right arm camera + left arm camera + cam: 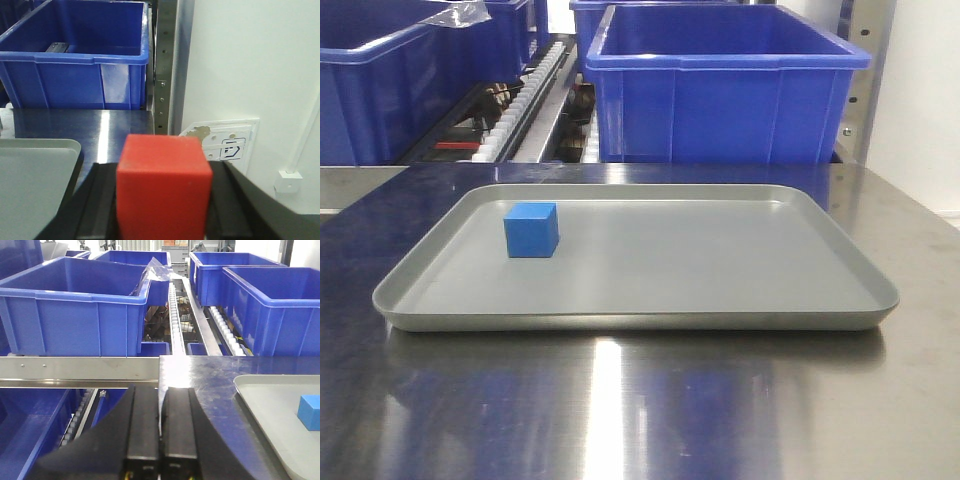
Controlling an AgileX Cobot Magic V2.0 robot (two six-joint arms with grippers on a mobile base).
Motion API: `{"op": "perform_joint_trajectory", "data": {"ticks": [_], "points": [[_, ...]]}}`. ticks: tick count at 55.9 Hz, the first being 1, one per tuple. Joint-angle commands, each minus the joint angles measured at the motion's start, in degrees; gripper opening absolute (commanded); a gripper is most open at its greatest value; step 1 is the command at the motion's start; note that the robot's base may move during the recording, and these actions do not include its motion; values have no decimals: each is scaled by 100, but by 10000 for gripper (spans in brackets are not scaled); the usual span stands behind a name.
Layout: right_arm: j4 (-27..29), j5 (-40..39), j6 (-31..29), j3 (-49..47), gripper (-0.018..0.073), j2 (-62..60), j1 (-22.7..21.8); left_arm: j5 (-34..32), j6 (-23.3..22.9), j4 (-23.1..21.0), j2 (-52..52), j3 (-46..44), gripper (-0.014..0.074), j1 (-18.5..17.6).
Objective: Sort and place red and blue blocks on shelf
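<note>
Steel table (pixel 620 420) carries a grey tray (pixel 720 270) before blue bins (pixel 720 90) (white wall (pixel 250 60) at right); blue block (pixel 531 230) sits on the tray; right gripper (pixel 163 195) clamps red block (pixel 162 187); left gripper (pixel 160 410) closed, empty.

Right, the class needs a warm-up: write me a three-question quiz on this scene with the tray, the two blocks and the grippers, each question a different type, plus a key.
1. True or false: in the front view, the blue block sits in the left half of the grey tray.
2. What does the right gripper hold? A) nothing B) the red block C) the blue block
3. Fill in: the left gripper is ____ (open or shut), with nothing in it.
Key: 1 true; 2 B; 3 shut.
</note>
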Motion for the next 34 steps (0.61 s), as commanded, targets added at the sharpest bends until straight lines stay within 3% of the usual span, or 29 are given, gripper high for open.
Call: {"op": "perform_joint_trajectory", "data": {"ticks": [1,13,20,26,34], "points": [[-62,-499,2,-167,374,51,-13,-505,-45,-9,-86,112,80,11],[-62,-499,2,-167,374,51,-13,-423,-62,-194,1037,-864,80,11],[-62,-492,2,-167,374,51,-13,149,-676,-50,2093,-1729,80,-94],[-62,-487,2,-167,374,51,-13,272,-1158,161,3270,-2328,80,-449],[-62,-487,2,-167,374,51,-13,306,-1327,166,4714,-3073,80,-1437]]}}
